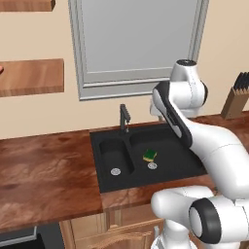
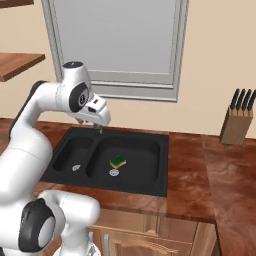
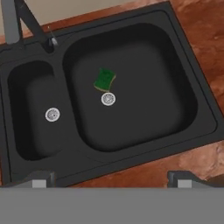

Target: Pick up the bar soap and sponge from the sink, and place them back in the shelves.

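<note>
Currently, the sponge [image 3: 105, 78] lies in the sink's [image 3: 192, 74] large basin beside its drain [image 3: 108, 99], the gripper [image 3: 111, 181] jaws being spread apart.

Wood-grain bench [image 1: 44, 170] runs reddish-brown across the scene, its boards mottled with darker streaks, and it wraps round to the right side too. Up on the beige wall [image 2: 210, 65] sits a big grey-framed window [image 1: 138, 44], pale pane, moulded sill along the bottom. Over by the right end of the bench stands a tan knife block [image 2: 236, 125], tilted back a touch, four dark handles poking out the top. Below the bench front, light wooden cabinet doors [image 2: 145, 240] with panelled faces, and a dark appliance edge [image 1: 19, 238] at lower left.
</note>
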